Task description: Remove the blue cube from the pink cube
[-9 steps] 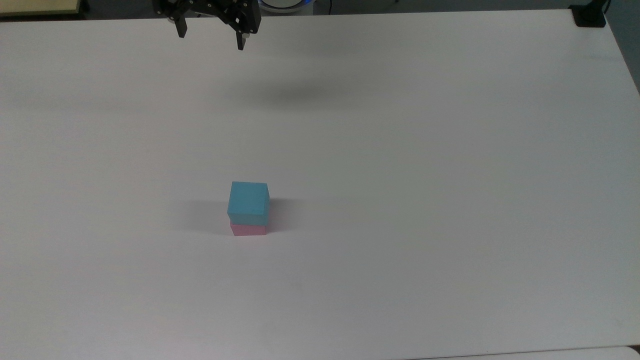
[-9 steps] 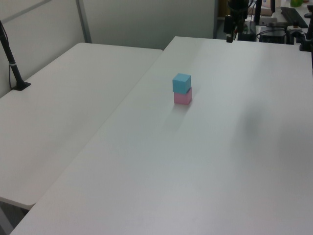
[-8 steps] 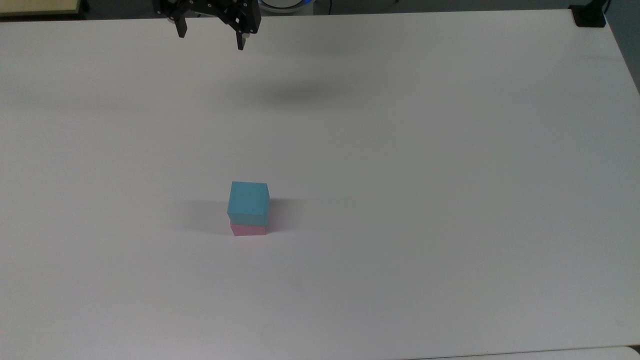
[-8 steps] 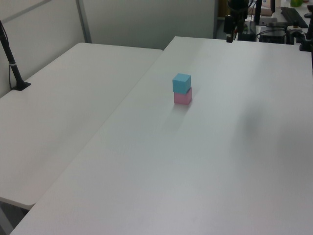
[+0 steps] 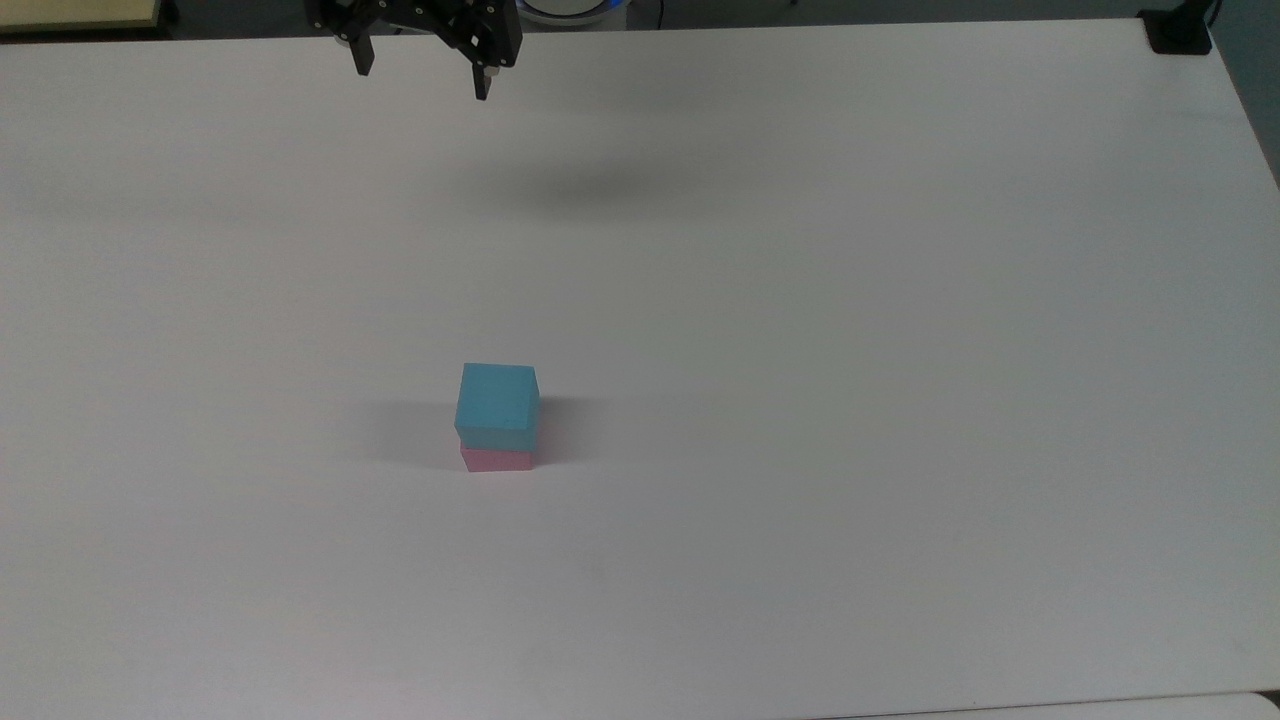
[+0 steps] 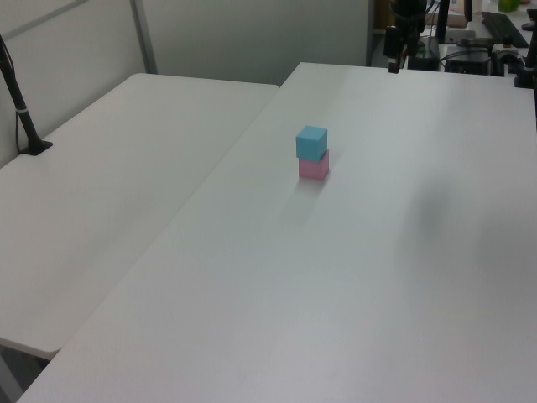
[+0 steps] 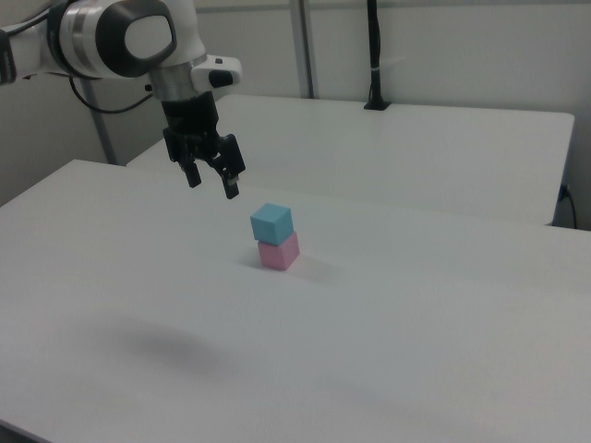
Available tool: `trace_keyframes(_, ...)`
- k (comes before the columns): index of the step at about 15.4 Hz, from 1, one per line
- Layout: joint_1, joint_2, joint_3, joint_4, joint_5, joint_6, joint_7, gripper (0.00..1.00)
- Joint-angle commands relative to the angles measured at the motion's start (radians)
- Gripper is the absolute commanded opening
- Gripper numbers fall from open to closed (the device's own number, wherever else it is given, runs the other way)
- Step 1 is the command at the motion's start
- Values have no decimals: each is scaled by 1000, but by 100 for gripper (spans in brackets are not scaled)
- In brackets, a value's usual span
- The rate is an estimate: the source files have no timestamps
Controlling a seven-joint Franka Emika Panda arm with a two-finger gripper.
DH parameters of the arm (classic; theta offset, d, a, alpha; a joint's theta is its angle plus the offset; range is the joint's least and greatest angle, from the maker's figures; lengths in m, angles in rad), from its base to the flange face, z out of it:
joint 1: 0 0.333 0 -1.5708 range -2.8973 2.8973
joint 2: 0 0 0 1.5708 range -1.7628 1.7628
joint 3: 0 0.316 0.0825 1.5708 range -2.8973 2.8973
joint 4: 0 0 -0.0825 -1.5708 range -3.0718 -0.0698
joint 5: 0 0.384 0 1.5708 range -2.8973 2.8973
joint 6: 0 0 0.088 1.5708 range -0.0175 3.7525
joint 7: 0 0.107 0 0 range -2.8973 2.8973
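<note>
The blue cube rests squarely on top of the pink cube near the middle of the white table. My gripper hangs high in the air with its fingers open and nothing between them. In the top view it sits at the upper edge, far from the stack. In the right view it is up and to the left of the blue cube. In the left view the gripper appears at the table's far end.
A second white table adjoins this one. A black post stands clamped on it. A black clamp sits on the top view's upper right corner. Desk clutter lies beyond the far edge in the left view.
</note>
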Motion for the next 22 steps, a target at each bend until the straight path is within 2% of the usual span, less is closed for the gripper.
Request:
trace_keyframes(1, 2, -13, -6, -10, 16, -13, -25, 100)
trace_keyframes(5, 2, -7, -6, -9, 18, -2, -28, 100)
trace_keyframes(8, 2, 15, -6, -9, 33, 36, -101, 100)
trace_keyframes(10, 0, 58, -6, 19, 63, 74, -182, 100)
trace_keyframes(12, 2, 102, -6, 31, 86, 145, -207, 100)
trace_keyframes(18, 11, 263, 1, 39, 87, 375, -190, 100)
trace_keyframes(22, 19, 398, 4, 148, 80, 421, -106, 100)
